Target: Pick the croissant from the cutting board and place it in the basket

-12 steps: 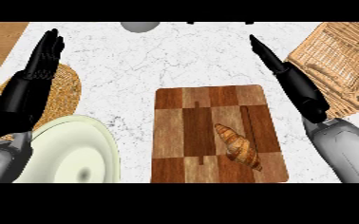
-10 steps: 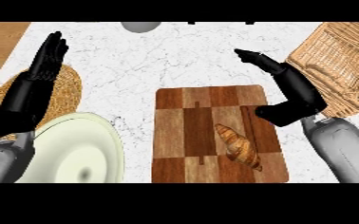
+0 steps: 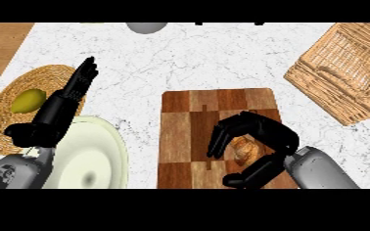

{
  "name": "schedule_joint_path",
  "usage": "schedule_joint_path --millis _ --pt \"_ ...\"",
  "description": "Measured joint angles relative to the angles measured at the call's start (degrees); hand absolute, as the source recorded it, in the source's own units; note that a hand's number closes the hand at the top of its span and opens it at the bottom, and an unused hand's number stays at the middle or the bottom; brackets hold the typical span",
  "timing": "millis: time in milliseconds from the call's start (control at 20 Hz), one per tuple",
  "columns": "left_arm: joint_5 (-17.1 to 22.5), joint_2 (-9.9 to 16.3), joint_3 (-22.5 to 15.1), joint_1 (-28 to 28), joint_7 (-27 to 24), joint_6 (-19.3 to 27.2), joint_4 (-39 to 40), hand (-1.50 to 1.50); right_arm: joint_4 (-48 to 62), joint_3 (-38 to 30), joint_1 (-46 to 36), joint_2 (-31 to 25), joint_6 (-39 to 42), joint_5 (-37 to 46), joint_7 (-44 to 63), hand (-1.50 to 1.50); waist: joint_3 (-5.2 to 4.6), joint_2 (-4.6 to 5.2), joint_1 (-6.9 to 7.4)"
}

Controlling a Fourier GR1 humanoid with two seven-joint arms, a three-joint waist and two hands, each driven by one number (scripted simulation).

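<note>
On the wooden cutting board [image 3: 192,127] at the lower middle lies the golden croissant [image 3: 244,148], mostly covered. My right hand [image 3: 256,134] is over it, fingers curled down on its left side and thumb below it, closing round the pastry. The wicker basket [image 3: 339,76] stands at the right edge, beyond the board. My left hand [image 3: 61,107] rests open at the left, fingers pointing up, above a woven mat.
A pale green plate [image 3: 86,156] sits at the lower left beside the board. A round woven mat [image 3: 39,80] at the left carries a yellow-green fruit [image 3: 27,100]. A grey bowl [image 3: 147,27] shows at the top edge.
My right hand has come down from beside the basket onto the cutting board and curled its fingers round the croissant. The left hand has shifted to the right.
</note>
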Motion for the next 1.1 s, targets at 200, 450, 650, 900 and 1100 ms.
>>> schedule_joint_path --millis 200,450,650,900,1100 --pt "0.0 -0.5 0.6 1.2 0.3 -0.5 0.5 0.00 -7.9 4.3 8.3 0.3 -7.4 9.8 -1.8 -1.50 -0.09 -0.43 -0.99" --pt "-0.1 -0.2 1.1 1.4 1.8 -0.5 0.1 0.00 -16.3 1.1 10.3 -4.2 -15.4 19.4 3.5 -1.50 -0.19 -0.82 -1.93" --pt "-0.5 -0.8 0.9 1.0 2.8 -0.4 0.1 0.00 -23.2 -4.1 7.1 -9.2 -17.0 24.4 12.3 -1.50 -0.28 -0.92 -2.10" --pt "-0.9 -1.2 0.9 0.5 2.7 -0.8 0.7 0.00 -28.8 -7.3 2.6 -20.2 -8.1 27.1 21.7 -1.50 -0.37 -0.83 -1.71" --pt "-1.5 -1.8 0.5 0.7 2.9 -0.9 -0.1 0.00 -31.5 -10.1 0.0 -27.3 2.5 21.7 26.9 -1.50 -0.33 -0.67 -1.12"
